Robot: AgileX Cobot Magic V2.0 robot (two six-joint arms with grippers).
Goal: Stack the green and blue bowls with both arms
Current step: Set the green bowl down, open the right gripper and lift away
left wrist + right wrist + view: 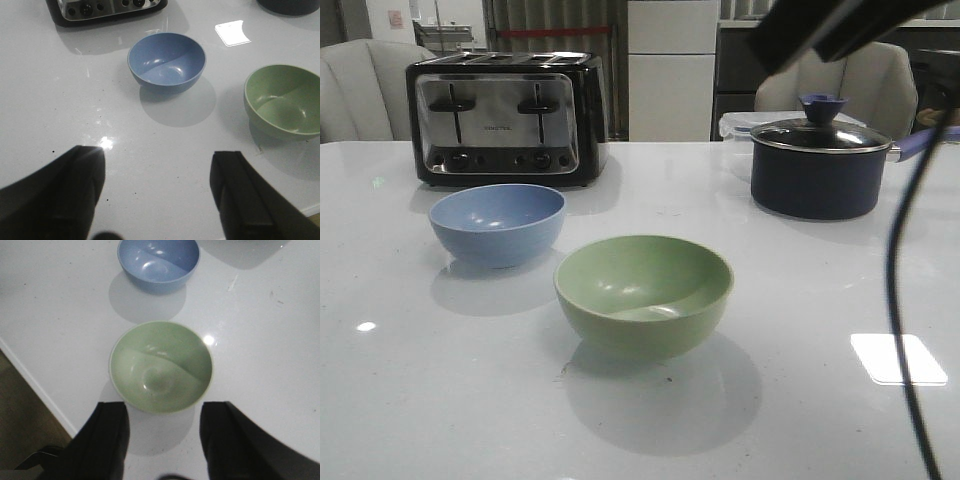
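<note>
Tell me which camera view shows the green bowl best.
The right wrist view: the green bowl sits centered, seen from above, its inside fully visible. The front view shows it whole from the side; the left wrist view cuts it off at the edge.

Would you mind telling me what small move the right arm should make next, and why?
Probably lower the right gripper onto the near rim of the green bowl. Its fingers are open and empty, hanging just short of that rim, and the bowl sits upright and empty, apart from the blue bowl. The left gripper is open too, farther from either bowl, so the right seems better placed to act first.
</note>
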